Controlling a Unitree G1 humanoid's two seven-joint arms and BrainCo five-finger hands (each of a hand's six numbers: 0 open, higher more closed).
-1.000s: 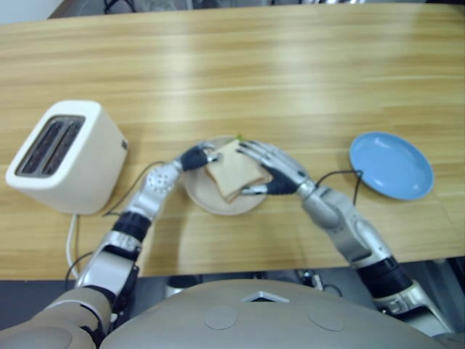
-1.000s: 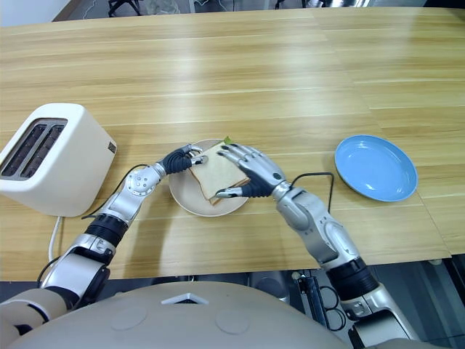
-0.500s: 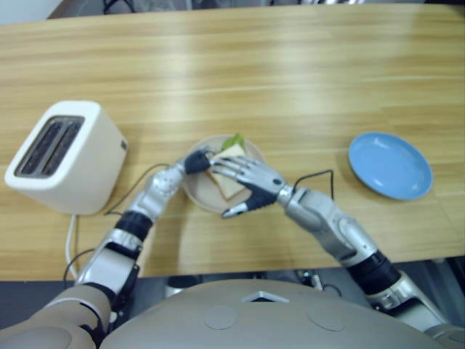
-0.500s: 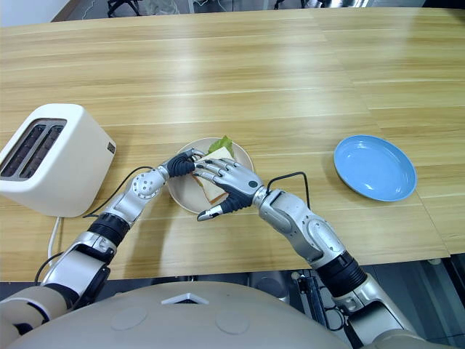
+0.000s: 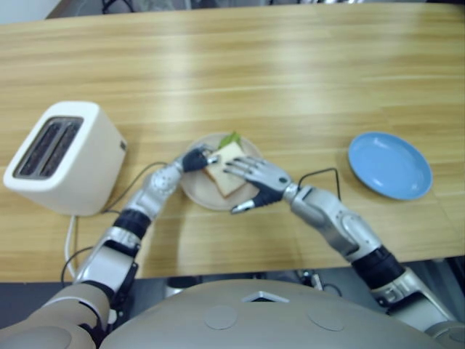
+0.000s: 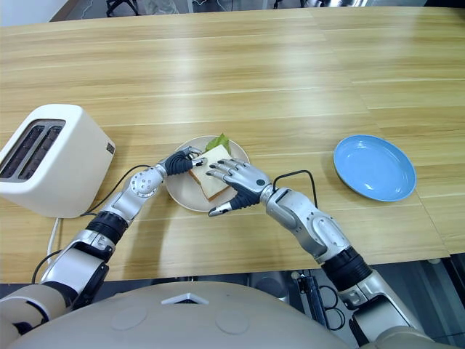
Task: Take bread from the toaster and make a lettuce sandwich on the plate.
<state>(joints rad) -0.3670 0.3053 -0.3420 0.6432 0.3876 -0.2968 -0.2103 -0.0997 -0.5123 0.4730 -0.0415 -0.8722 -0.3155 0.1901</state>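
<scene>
Now the bread lies on the plate, its top slice flat, with a tip of lettuce poking out from under its far edge. So the sandwich looks stacked: bread below, leaf in the middle, bread on top.

The left hand rests at the plate's left rim, touching the slice's far-left corner. Whether it pinches the slice or merely steadies it, I cannot tell.

The right hand is spread flat and holds nothing. Its fingertips sit over the slice's right edge and its palm is off the plate to the right.

A second ago this hand lay over a larger, tilted slice that hid nearly all the lettuce. Half a second ago it swept left and covered most of the bread, and the leaf came into sight. It has since drawn back to the right, so more of the slice shows, and the slice lies squarer on the plate. The left hand has kept its place at the corner throughout.

By my reading, the top slice is set and patted down, and the task is near its end. What remains is likely for both hands to let go and withdraw without dragging the slice askew.

Further out, the toaster stands to the left on the table, and a blue plate lies well apart to the right.
</scene>
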